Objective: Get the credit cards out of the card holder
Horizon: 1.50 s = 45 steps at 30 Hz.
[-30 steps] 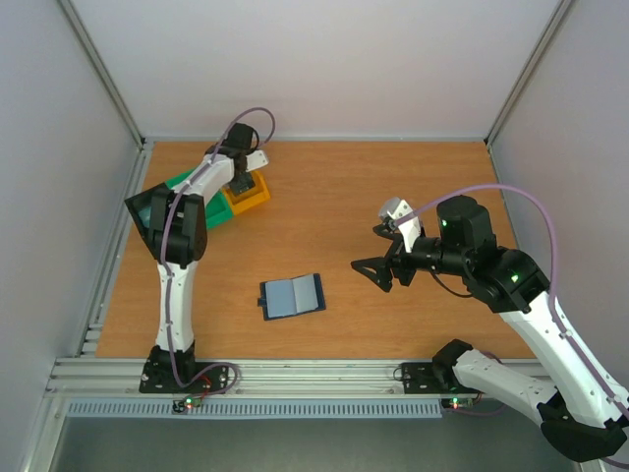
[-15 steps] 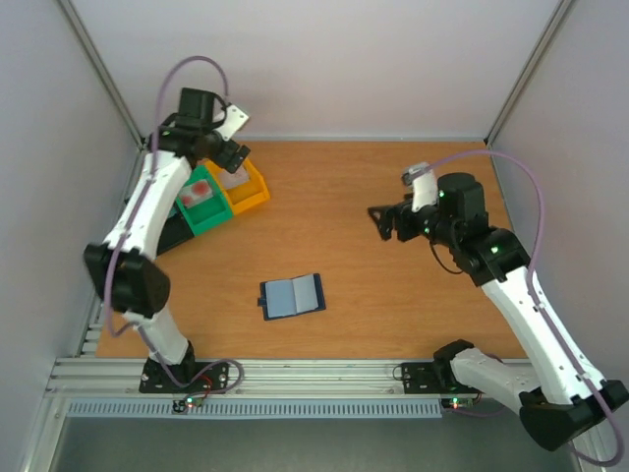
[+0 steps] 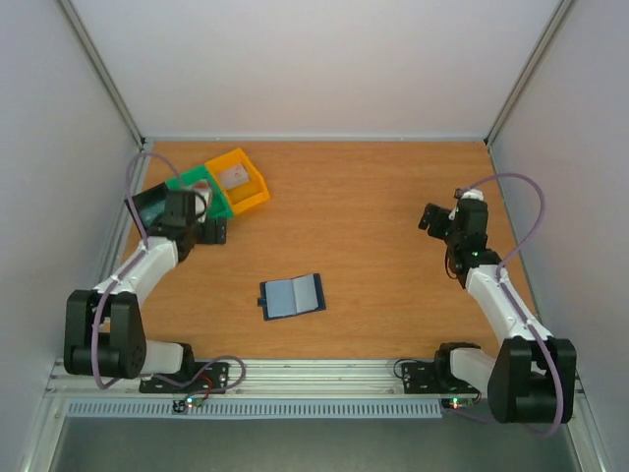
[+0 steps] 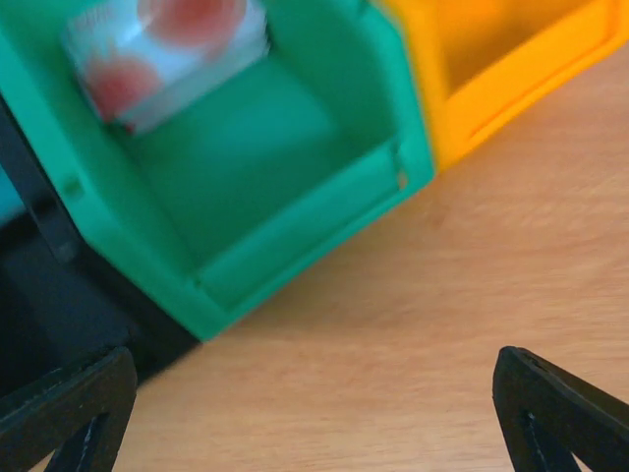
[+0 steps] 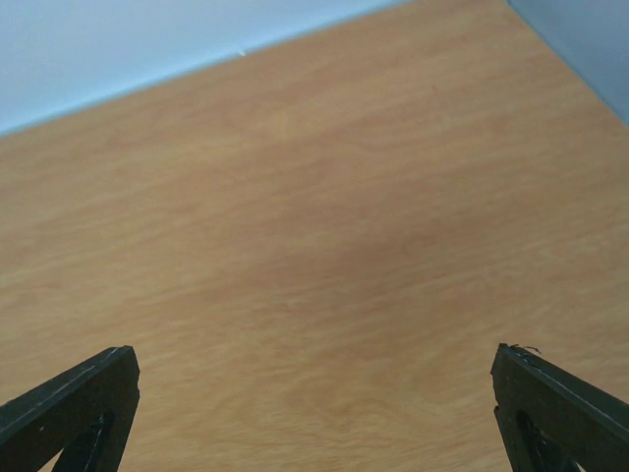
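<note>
The card holder [image 3: 292, 295] lies spread flat on the table's near middle, dark blue with lighter inner pockets, and no gripper touches it. A pale credit card with red marks [image 4: 167, 49] rests in the green bin [image 4: 295, 157]. Another pale card [image 3: 233, 177] lies in the yellow bin [image 3: 257, 192]. My left gripper [image 3: 203, 229] is open and low over bare wood just in front of the green bin; its fingers [image 4: 79, 403] hold nothing. My right gripper [image 3: 438, 218] is open over bare table at the right, nothing between its fingers [image 5: 560, 403].
A black bin [image 3: 155, 206] with something teal inside stands left of the green one, by the left wall. Grey walls close in the table at the left, back and right. A metal rail [image 3: 295, 374] runs along the near edge.
Both arms have folded back. The left gripper moved from above the bins to over the table beside them. The right gripper drew back to the right. The card holder stayed put.
</note>
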Available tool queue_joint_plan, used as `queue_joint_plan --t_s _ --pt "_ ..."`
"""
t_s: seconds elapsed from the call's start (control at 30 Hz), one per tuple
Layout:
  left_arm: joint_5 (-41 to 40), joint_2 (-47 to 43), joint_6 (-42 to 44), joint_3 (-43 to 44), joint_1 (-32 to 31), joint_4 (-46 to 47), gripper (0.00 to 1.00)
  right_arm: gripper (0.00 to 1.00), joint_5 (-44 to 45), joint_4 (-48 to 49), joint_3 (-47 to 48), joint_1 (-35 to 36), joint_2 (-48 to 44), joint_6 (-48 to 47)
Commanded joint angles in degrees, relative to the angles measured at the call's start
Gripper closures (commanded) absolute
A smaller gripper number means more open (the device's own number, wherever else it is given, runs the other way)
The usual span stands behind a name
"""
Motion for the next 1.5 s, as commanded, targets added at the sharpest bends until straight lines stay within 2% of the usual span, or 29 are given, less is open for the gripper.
queue_joint_plan --t_s 0.0,0.13,0.2,0.27,0.37,0.43,0.5,0.53,0.6,0.7,0.73,0.8,0.83,0.87,0.97,1.1,1.2,1.3,1.47 --pt "-5.9 -3.1 -3.7 -13.6 0.0 32.1 0.01 0.02 3.3 21.7 -7.7 -0.7 1.5 -3.6" --pt "-5.3 0.7 -3.7 -21.2 0.0 46.3 0.01 0.02 7.4 47.4 -20.7 -0.7 4.4 -7.6" --pt "-6.3 0.4 -4.1 -22.9 0.0 49.8 0.01 0.02 9.3 62.7 -26.6 -0.8 9.8 -8.8" --pt "-5.3 0.1 -4.4 -27.3 -0.1 61.8 0.01 0.02 7.5 75.9 -30.6 -0.7 13.2 -10.1" --pt "-0.6 5.0 1.2 -36.7 -0.2 83.1 0.01 0.01 6.0 77.6 -31.5 -0.8 13.3 -10.7" --pt "-0.3 14.3 1.8 -39.8 -0.3 100.7 0.00 0.01 3.8 74.2 -30.4 -0.8 12.3 -11.4" --pt "-2.3 11.5 1.6 -36.8 -0.4 89.1 0.01 0.02 2.2 69.1 -29.1 -0.7 10.9 -12.2" --pt "-2.6 10.2 1.4 -35.7 -0.4 86.2 0.01 0.02 2.1 67.2 -28.7 -0.8 10.4 -12.2" --pt "-3.4 12.7 1.2 -35.5 -0.4 90.9 0.01 0.01 3.1 64.9 -27.7 -0.8 10.4 -11.9" --pt "-1.8 11.1 1.6 -35.6 -0.4 87.9 0.01 0.02 2.3 60.5 -25.4 -0.8 13.7 -12.2" --pt "-1.9 11.5 1.5 -35.3 -0.4 87.7 0.01 0.01 2.4 63.2 -25.8 -0.7 16.6 -12.2" --pt "-2.7 12.4 1.6 -34.7 -0.4 88.4 0.00 0.01 2.0 79.2 -29.0 -0.8 24.9 -12.1" --pt "-2.8 11.8 1.5 -34.2 -0.4 86.7 0.01 0.01 1.8 83.5 -29.7 -0.8 28.8 -12.2" --pt "-2.7 11.3 1.3 -34.0 -0.4 85.3 0.00 0.02 1.1 83.7 -28.9 -0.7 30.3 -12.4" --pt "-3.0 12.1 1.3 -33.9 -0.4 86.5 0.01 0.02 -0.2 80.8 -27.6 -0.8 29.9 -12.8" --pt "-3.8 12.0 1.1 -32.0 -0.4 83.2 0.01 0.01 -0.9 78.2 -26.3 -0.8 29.4 -13.0" --pt "-5.6 11.9 0.4 -29.4 -0.4 77.6 0.01 0.02 -2.4 70.2 -22.9 -0.8 28.2 -13.5" --pt "-6.0 11.9 0.0 -29.0 -0.4 77.1 0.01 0.02 -6.0 59.3 -18.0 -0.8 27.7 -14.8" --pt "-5.7 11.9 0.3 -29.2 -0.4 77.5 0.01 0.02 -6.6 57.6 -16.7 -0.8 27.7 -15.0"
